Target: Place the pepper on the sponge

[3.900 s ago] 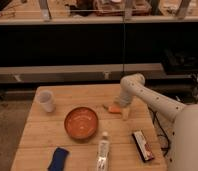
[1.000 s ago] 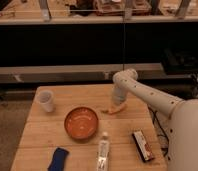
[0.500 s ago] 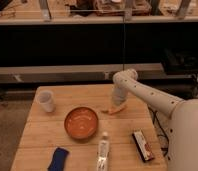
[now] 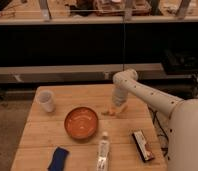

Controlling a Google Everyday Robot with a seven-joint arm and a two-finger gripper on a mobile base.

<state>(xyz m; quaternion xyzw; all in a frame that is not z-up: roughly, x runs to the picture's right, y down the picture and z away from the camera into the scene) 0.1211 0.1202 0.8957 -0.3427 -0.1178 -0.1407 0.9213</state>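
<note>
The pepper (image 4: 109, 112), a small orange sliver, lies on the wooden table (image 4: 42, 145) just right of the bowl. My gripper (image 4: 118, 106) hangs low over the table right beside the pepper, on its right side; whether it touches the pepper I cannot tell. The white arm runs from the gripper up and off to the right. The sponge (image 4: 58, 158), a deep-blue block, rests near the table's front left edge, far from the gripper and on the other side of the bowl.
An orange-brown bowl (image 4: 81, 122) stands mid-table. A white cup (image 4: 45, 100) stands at the back left. A clear bottle (image 4: 102, 150) lies at the front centre, and a black box (image 4: 142, 145) lies at the front right.
Since 3.9 s ago the arm's elbow has swung left and the gripper sits slightly further left by the pepper. Over the last second nothing has visibly moved.
</note>
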